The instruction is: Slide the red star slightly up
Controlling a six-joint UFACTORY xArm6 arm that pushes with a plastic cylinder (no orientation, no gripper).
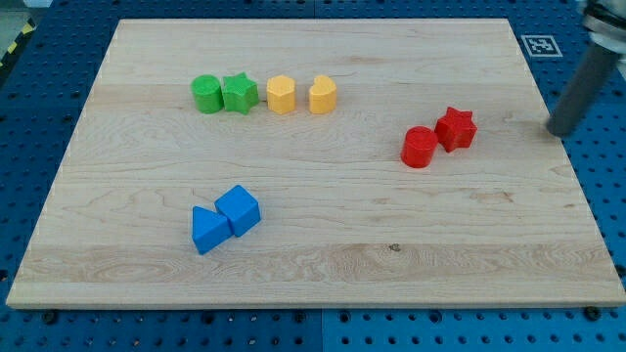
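- Blocks lay in three separate clusters on the wooden worktop (323, 244), which suggested leftovers of sorting by colour rather than a chance scatter.
- Near the view's top left ran a row: a green cylinder (205, 94) touching a green star (239, 93), then a yellow hexagonal block (281, 95) and a rounded yellow block (323, 95) just beside it.
- Toward the view's bottom left, a blue triangular block (207, 230) touched a blue cube (239, 209).
- The task's piece, the red star (456, 129), sat right of centre, touching a red cylinder (420, 147) at its lower left.
- My tip (558, 130) was at the worktop's right edge, well apart from the red star and roughly level with it, touching no block.
- The end effector was only a plain rod, with nothing that opens or closes, and it held nothing.
- The tip was moving quickly off to the side; to send the star upward it would need to come round beneath it, and the adjoining cylinder could easily be nudged along.
- No container of any kind appeared; every block rested directly on the bare wood.
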